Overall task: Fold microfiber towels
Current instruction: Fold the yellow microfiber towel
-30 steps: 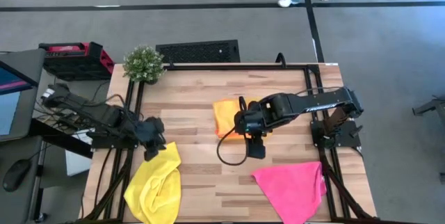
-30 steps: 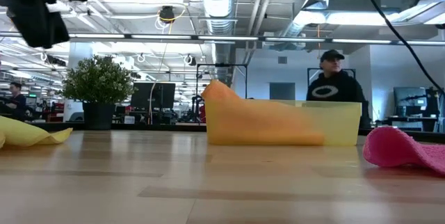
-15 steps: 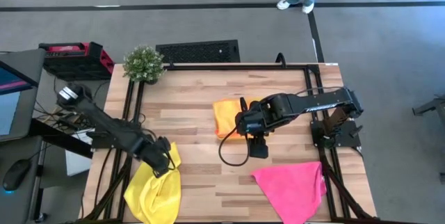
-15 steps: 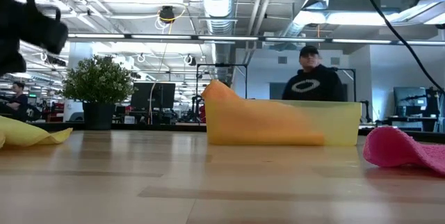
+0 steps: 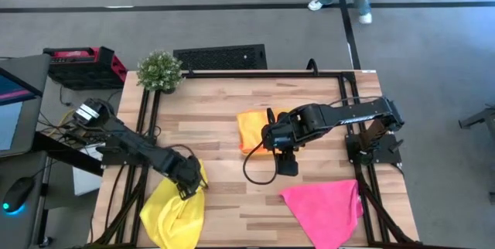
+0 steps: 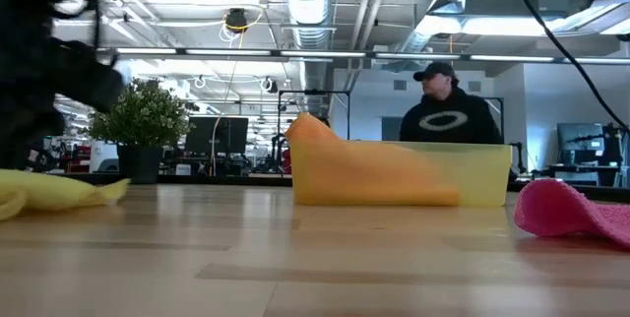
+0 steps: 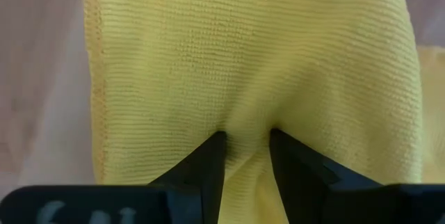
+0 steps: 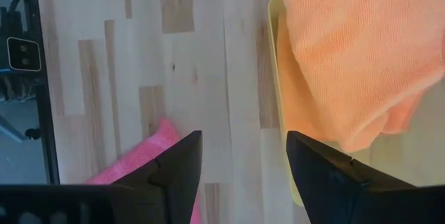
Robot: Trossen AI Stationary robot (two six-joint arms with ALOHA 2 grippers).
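A bright yellow towel (image 5: 172, 212) lies crumpled at the table's near left corner. My left gripper (image 5: 188, 182) points straight down onto its far right part, open, with the fingertips sunk in the cloth (image 7: 243, 78). A pink towel (image 5: 325, 206) lies at the near right. An orange towel (image 5: 251, 129) rests in the translucent yellow tray (image 6: 487, 174) at mid-table. My right gripper (image 5: 285, 158) hangs open above the bare wood beside the tray (image 8: 274, 57) and holds nothing. My left gripper comes at the yellow towel from above, pointing down. Both fingertips (image 7: 208, 156) rest on the cloth's top surface, a narrow gap apart. A small ridge of cloth (image 7: 247, 128) rises between them. The towel lies on the table, slack.
A potted plant (image 5: 160, 69) stands at the far left corner. A black cable (image 5: 255, 173) loops in the air from the right gripper. A person (image 6: 453, 110) stands beyond the far edge. Bare wood lies between the yellow and pink towels.
My left gripper has come down and moved toward the table's near and right side, tipping to point straight down, and has landed on the yellow towel's far right part. The gap between its fingers has stayed the same. The right arm has kept still.
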